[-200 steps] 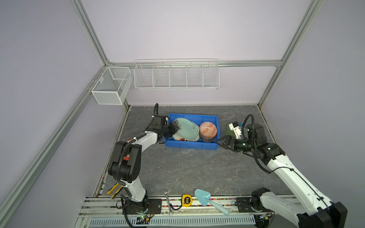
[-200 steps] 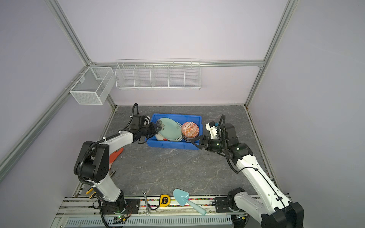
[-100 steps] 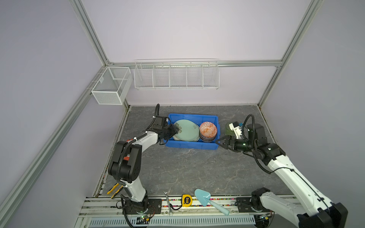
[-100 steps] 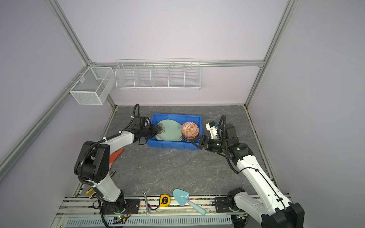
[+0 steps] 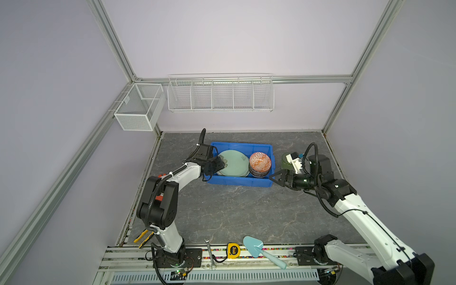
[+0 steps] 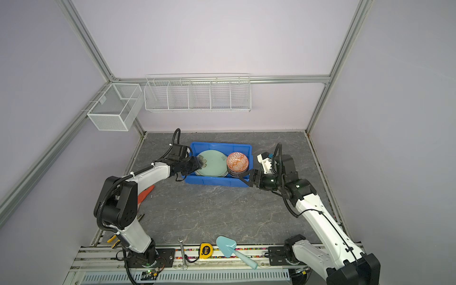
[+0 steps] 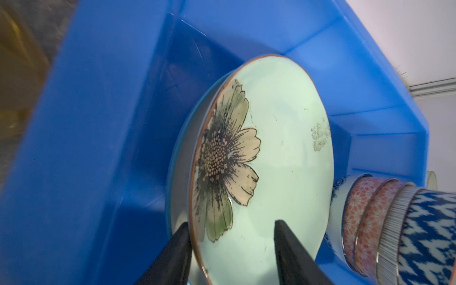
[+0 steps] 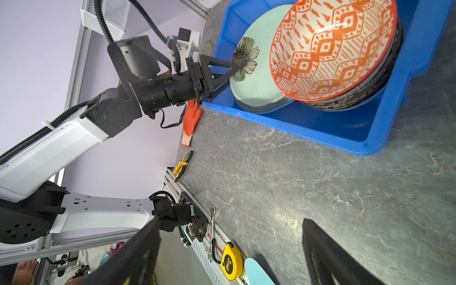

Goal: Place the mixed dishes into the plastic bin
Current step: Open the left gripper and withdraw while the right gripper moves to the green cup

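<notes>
Left gripper stands parted, jaws astride the rim of the pale green round flower plate, not pinching. We see that plate inside the bright-blue rectangular plastic bin, at this gripper's 3 o'clock in a top view. We judge the exit is toward 9. Right gripper gapes empty, nearer the dark green glass cup at its 1 o'clock.

Robot lab cell, aluminium frame, plain walls

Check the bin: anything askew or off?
The orange bowl on top of the bowl stack in the blue bin looks nested flat rather than tilted. Nothing looks spilled or broken.
</notes>
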Controlling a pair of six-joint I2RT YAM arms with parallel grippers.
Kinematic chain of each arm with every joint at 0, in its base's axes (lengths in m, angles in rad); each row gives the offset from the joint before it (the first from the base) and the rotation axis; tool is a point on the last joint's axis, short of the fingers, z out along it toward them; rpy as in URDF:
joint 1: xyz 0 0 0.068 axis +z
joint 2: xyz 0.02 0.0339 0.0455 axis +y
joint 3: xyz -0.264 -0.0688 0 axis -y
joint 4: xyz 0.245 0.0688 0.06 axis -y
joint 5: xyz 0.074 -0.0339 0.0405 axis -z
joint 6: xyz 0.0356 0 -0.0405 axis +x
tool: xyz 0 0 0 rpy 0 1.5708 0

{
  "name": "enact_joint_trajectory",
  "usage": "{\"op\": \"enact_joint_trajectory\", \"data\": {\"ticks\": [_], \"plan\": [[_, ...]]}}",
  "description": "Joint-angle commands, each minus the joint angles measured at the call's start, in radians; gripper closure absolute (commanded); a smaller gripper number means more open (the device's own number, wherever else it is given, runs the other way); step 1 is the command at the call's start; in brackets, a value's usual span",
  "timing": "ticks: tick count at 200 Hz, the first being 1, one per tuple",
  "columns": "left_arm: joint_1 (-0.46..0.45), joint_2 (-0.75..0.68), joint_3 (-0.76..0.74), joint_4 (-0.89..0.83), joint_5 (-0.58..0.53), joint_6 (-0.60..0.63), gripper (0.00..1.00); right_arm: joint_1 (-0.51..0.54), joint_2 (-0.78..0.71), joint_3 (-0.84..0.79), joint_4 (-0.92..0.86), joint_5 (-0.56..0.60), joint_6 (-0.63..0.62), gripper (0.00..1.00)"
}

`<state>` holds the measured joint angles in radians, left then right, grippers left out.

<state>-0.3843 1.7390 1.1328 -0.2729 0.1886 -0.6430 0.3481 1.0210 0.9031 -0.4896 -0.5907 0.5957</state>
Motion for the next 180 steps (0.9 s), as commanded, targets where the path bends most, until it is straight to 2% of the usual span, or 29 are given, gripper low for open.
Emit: {"op": "enact_joint_trajectory", "data": {"ticks": [1, 49, 81, 109, 133, 153, 180], "plan": [[-0.03, -0.041, 0.049, -0.055, -0.053, 0.043, 0.41, -0.006, 0.007, 0.002, -0.058, 0.028, -0.028, 0.09], [-0.047, -0.035, 0.08, -0.138, -0.107, 0.046, 0.27, -0.013, -0.001, 0.035, -0.149, 0.101, -0.04, 0.12], [-0.052, -0.009, 0.155, -0.275, -0.128, 0.064, 0.19, -0.021, 0.004, 0.092, -0.25, 0.213, -0.062, 0.12], [-0.054, -0.049, 0.175, -0.302, -0.14, 0.064, 0.12, -0.042, 0.044, 0.19, -0.339, 0.295, -0.105, 0.12], [-0.054, -0.099, 0.21, -0.341, -0.149, 0.087, 0.0, -0.087, 0.113, 0.266, -0.403, 0.339, -0.116, 0.12], [-0.053, -0.148, 0.223, -0.361, -0.161, 0.117, 0.01, -0.137, 0.186, 0.318, -0.431, 0.369, -0.131, 0.12], [-0.039, -0.21, 0.234, -0.421, -0.194, 0.135, 0.01, -0.259, 0.336, 0.414, -0.445, 0.356, -0.177, 0.1]]}}
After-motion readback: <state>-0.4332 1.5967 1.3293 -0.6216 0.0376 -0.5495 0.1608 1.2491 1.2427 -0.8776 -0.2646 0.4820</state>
